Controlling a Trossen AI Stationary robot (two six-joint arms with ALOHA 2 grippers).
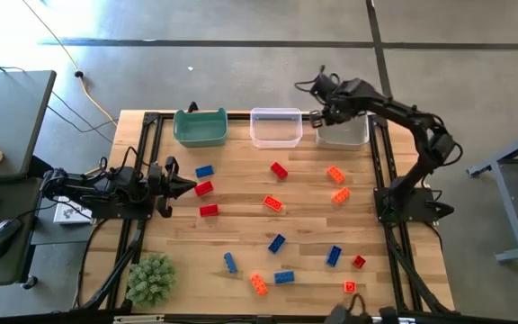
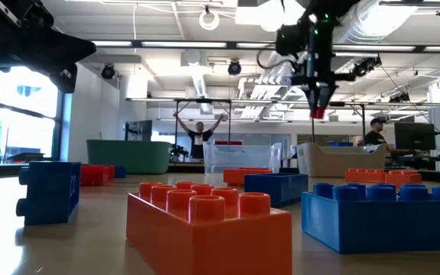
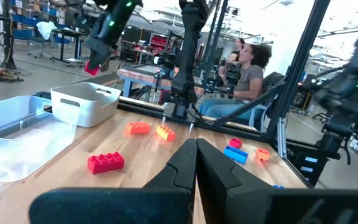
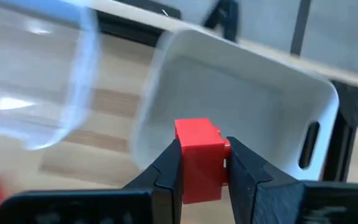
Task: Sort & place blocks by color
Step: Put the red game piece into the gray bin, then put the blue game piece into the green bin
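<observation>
Three bins stand in a row along the far edge of the wooden table (image 1: 241, 193). The right gripper (image 4: 202, 163) hangs above the white bin (image 4: 253, 106), whose inside shows bare in the right wrist view. Just beside that bin, on the side toward the left arm, is the clear bin (image 1: 275, 126), and nothing can be made out in it. Beyond that is the green bin (image 1: 200, 127), its contents not visible from above.

The right gripper is clenched on a red block (image 4: 199, 158), a small studded brick pinched by its sides between the two dark fingers, its top end standing up past the fingertips. In the low view it shows as a red spot at the tip of the raised gripper, well clear of the bin rim below.

The other blocks lie scattered on the table nearer the front than the right gripper. Two orange blocks (image 1: 335, 175) are closest, then a red block (image 1: 279, 169) and an orange-red one (image 1: 273, 204) toward the middle. Blue blocks (image 1: 277, 242) and more orange and red ones sit near the front edge.

The left gripper (image 1: 187, 187) is raised at the left side of the table, fingers pressed together with nothing between them. A blue block (image 1: 204, 171) and two red blocks (image 1: 204, 188) lie just ahead of it.

A fuzzy green clump (image 1: 150, 277) sits at the front left corner. Open wood separates most blocks.
</observation>
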